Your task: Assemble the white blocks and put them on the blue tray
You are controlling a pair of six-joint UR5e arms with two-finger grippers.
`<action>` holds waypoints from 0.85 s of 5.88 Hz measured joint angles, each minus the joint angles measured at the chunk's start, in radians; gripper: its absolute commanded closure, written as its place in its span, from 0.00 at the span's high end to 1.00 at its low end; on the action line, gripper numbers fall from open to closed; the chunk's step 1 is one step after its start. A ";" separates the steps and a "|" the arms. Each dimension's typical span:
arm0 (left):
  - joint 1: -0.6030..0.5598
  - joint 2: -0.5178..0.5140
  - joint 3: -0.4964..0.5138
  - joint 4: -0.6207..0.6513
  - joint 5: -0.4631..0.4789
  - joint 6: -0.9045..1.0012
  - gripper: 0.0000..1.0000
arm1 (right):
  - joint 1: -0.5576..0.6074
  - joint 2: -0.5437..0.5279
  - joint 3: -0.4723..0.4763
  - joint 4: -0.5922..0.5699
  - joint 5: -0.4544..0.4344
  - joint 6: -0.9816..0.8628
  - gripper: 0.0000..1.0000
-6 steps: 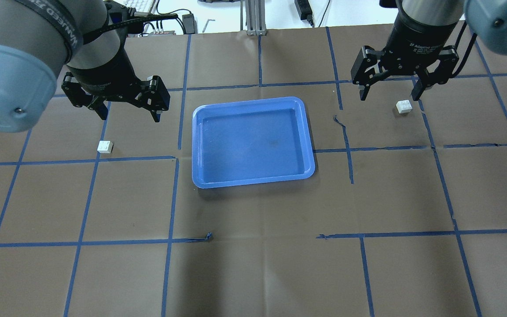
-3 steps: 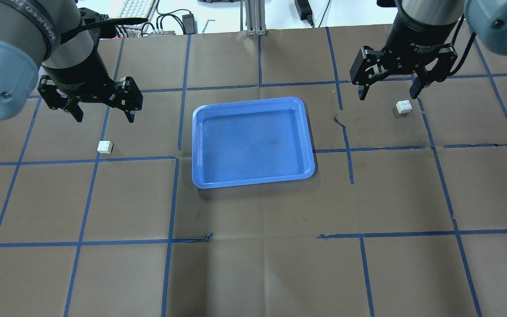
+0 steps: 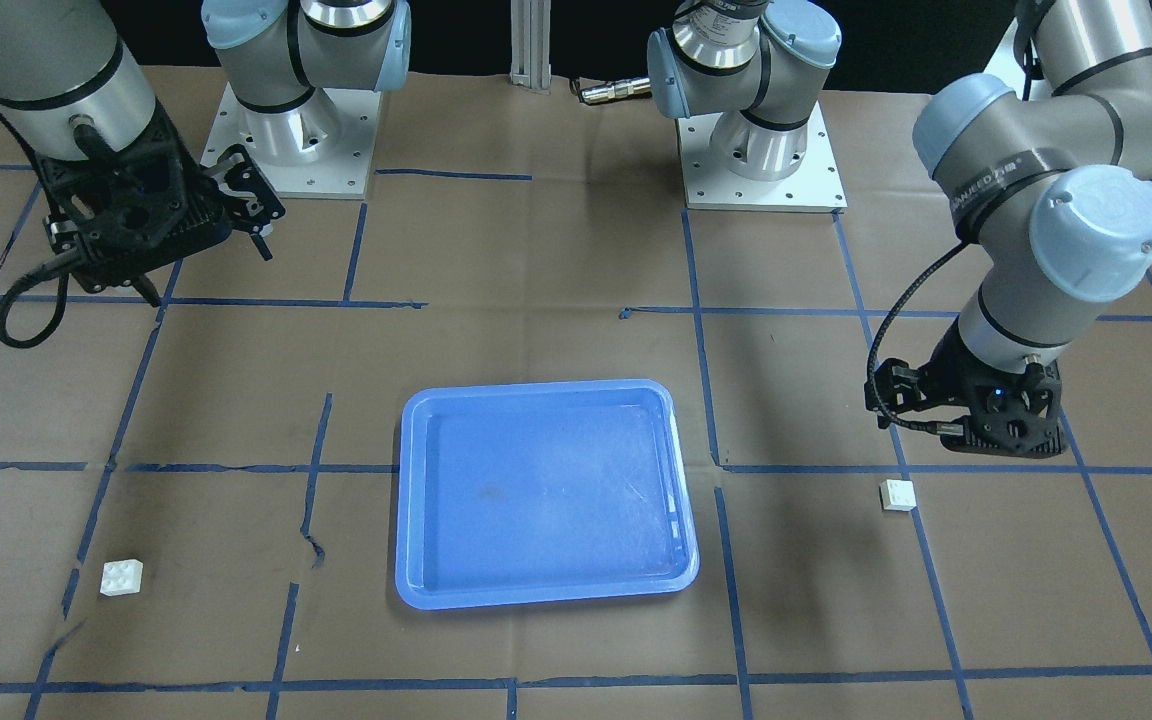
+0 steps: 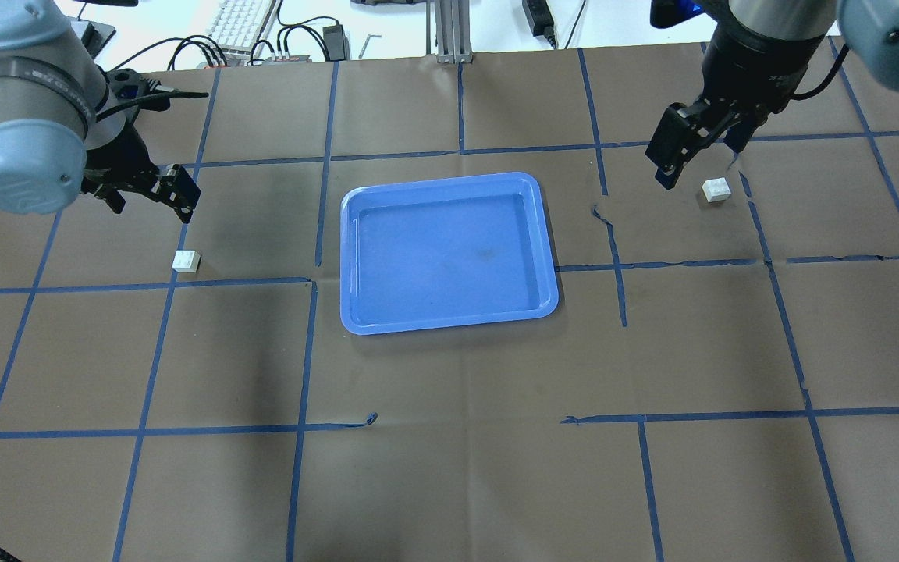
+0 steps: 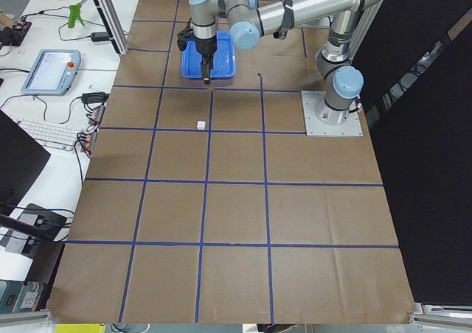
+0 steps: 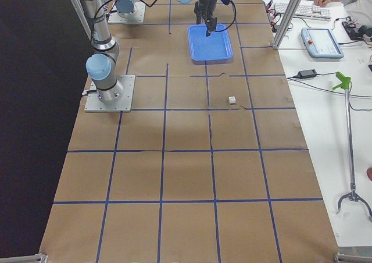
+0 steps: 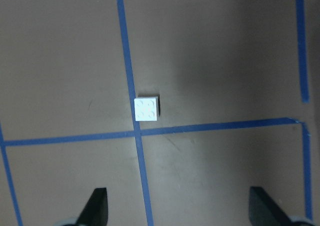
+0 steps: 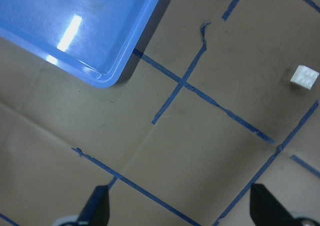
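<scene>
Left end effector [image 4: 151,201] hangs over the desk [image 4: 457,468] at the upper left of the overhead view, with its two fingers spread wide and gripping nothing. Through its wrist camera I see one white block [image 7: 146,109] lying studs up near the centre of the frame. It is tucked into the upper right corner of a blue tape crossing [image 7: 137,132], well above the two fingertips at the bottom edge.

Right end effector [image 4: 698,160] sits at the upper right of the overhead view, likewise spread and empty. The other white block [image 4: 716,190] lies on the desk just below it in that frame. On the right wrist camera I find that block at the far right edge, and a corner of the blue tray [image 4: 449,322] fills the upper left.

From overhead, the tray lies flat in the middle of the frame. Both blocks rest on the desk outside it, one on each side and well apart from its rim.
</scene>
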 measured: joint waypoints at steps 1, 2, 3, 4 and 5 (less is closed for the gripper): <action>0.019 -0.114 -0.033 0.188 -0.036 0.079 0.97 | -0.035 0.017 -0.003 -0.002 0.002 -0.265 1.00; 0.035 -0.203 -0.049 0.319 -0.078 0.134 0.98 | -0.069 0.048 -0.014 -0.024 0.002 -0.555 1.00; 0.053 -0.238 -0.063 0.364 -0.093 0.170 0.98 | -0.105 0.090 -0.037 -0.072 0.003 -0.816 1.00; 0.064 -0.229 -0.079 0.358 -0.094 0.181 0.94 | -0.144 0.146 -0.088 -0.106 0.007 -1.005 1.00; 0.073 -0.209 -0.092 0.313 -0.092 0.183 0.82 | -0.181 0.233 -0.184 -0.113 0.012 -1.131 1.00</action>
